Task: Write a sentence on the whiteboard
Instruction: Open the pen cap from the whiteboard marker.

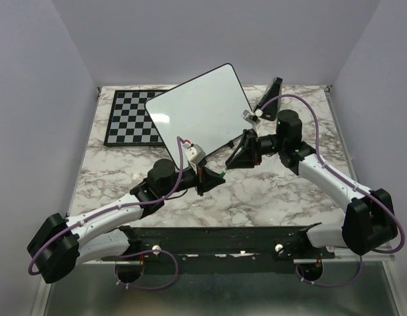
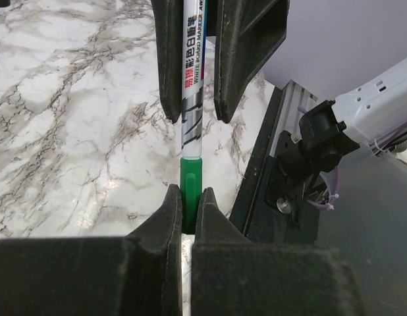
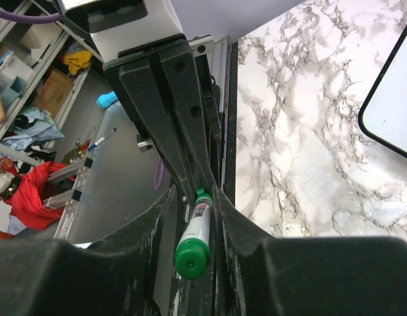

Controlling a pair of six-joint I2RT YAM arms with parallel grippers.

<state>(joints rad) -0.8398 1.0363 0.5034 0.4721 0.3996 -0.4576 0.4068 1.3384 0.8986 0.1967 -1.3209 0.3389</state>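
The whiteboard (image 1: pixel 200 108) lies askew in the upper middle of the top view on the marbled surface (image 1: pixel 269 197). Its left corner overlaps the right edge of the chessboard (image 1: pixel 128 118). Just below the whiteboard's lower edge, near frame centre, the two arms meet tip to tip over a marker (image 2: pixel 192 99). The left end effector (image 2: pixel 190 207) is closed narrow on the marker's green end, pinching it between its fingertips at the bottom of the left wrist view. The right end effector (image 3: pixel 202 204) brackets the printed white barrel closely from both sides. I cannot tell whether its jaws actually press the barrel. The whiteboard's rounded black-rimmed corner shows at the right edge of the right wrist view.
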